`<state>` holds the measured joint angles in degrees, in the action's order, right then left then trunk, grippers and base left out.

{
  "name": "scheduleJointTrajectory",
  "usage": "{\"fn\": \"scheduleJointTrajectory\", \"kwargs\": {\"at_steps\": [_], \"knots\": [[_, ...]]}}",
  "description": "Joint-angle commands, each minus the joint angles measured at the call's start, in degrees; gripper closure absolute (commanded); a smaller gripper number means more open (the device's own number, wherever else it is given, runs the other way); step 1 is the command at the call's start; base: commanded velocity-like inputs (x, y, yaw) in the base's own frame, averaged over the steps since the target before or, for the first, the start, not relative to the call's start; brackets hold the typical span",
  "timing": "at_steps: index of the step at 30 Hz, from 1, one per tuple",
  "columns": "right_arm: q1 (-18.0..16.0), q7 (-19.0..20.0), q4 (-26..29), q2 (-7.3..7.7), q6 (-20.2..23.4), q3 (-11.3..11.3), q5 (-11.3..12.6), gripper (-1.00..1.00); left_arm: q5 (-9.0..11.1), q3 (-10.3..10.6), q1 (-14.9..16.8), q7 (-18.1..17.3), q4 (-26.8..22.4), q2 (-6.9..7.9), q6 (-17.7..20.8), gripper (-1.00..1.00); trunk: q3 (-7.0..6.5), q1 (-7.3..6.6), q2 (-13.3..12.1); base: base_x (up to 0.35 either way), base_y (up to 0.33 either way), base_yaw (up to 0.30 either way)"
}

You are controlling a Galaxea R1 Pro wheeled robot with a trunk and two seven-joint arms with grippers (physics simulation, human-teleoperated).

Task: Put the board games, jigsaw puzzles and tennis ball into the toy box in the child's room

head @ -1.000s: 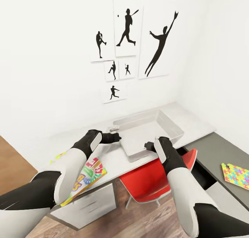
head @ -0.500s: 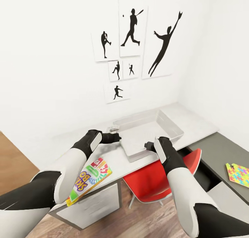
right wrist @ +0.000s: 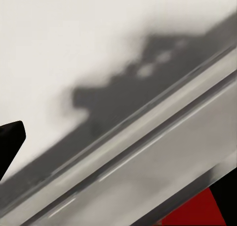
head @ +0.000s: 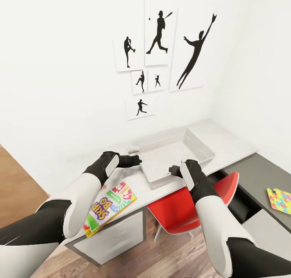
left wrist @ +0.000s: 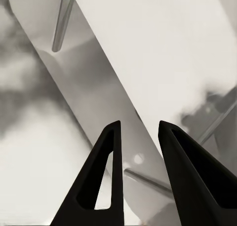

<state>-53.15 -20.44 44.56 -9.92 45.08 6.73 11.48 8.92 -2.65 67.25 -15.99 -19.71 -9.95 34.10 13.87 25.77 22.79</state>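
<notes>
The toy box, a wide light-grey tray, lies on the pale table with its near corner over the front edge. My left gripper is at the box's left corner, its fingers shut on the rim. Over the near rim is my right gripper, standing open; one fingertip shows at the edge and the rim runs between the fingers. A yellow-green board game lies on the table under my left forearm. One jigsaw puzzle rests on a dark grey surface at the far right.
A red chair is tucked under the table below the toy box. White drawer fronts face me at lower left. Black silhouette sports pictures hang on the white wall. Wood-plank floor shows at the left.
The wall pictures, table and board game have shifted right in the picture, so the camera has turned. The toy box and both grippers kept their place in view, so the box moved with them.
</notes>
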Motion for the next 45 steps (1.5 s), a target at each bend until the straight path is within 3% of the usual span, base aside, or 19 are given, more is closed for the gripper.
{"fn": "scheduleJointTrajectory", "kwargs": {"at_steps": [1,17,45], "knots": [[-0.03,-0.57,-0.79,-0.07,0.26,-0.23,1.00,1.00,1.19,0.10,0.07,0.17,-0.74,-0.05,0.53,1.00,0.12,0.01,0.13,-0.192,0.191,0.000],[-0.03,-0.57,-0.79,-0.07,0.20,-0.23,0.98,1.00,1.19,0.10,0.07,0.17,-0.72,-0.05,0.53,1.00,0.12,0.01,0.13,-0.058,0.095,0.000],[-0.03,-0.57,-0.79,-0.07,0.27,-0.23,1.00,1.00,1.19,0.10,0.07,0.17,-0.73,-0.05,0.53,1.00,0.35,0.01,0.13,-0.023,-0.058,0.000]]}}
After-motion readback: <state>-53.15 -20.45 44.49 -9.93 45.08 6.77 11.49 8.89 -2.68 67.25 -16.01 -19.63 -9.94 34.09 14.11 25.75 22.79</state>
